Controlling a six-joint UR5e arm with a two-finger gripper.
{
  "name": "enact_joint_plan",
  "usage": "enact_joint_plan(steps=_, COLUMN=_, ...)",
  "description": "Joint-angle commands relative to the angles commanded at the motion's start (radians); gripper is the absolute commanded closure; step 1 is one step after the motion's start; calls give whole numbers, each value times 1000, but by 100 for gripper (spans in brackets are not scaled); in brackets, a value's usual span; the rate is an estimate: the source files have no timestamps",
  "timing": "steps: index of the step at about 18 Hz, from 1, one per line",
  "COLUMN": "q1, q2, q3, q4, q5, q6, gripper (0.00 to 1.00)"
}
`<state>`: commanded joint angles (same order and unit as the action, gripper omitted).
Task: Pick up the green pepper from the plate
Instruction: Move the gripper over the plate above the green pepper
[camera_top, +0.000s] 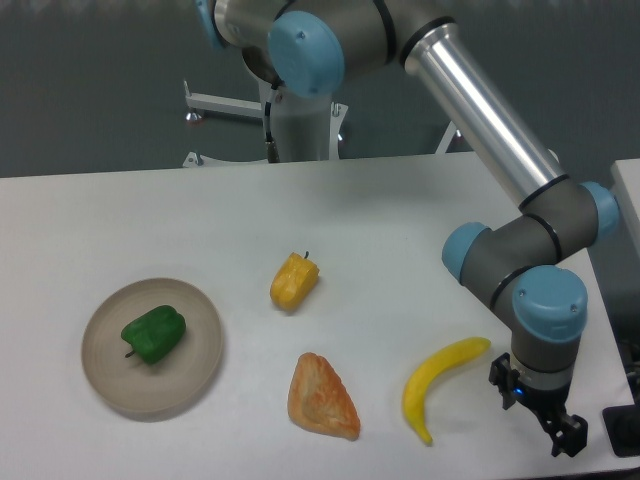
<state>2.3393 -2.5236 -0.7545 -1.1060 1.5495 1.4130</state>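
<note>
Robotics lab: industrial arm (500, 140), white table (120, 215) with food and a plate.

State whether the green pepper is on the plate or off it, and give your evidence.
On the plate. The green pepper lies inside the rim of the plate, with beige dish showing all around it; the gripper is far off.
</note>
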Motion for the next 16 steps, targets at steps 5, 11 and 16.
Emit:
enact_joint_plan(steps=5, q1=-17, q2=112, q3=-137, q4=3, q5=-110, q6=-245, gripper=0)
enact_joint_plan(steps=11, q1=-78, q2=270, q3=-316, q4=-6, q5=-157, q6=-420, gripper=0)
enact_joint_plan(steps=16, q1=-117, q2=382, q3=-468, q4=-3, q5=-232, q6=-549, gripper=0)
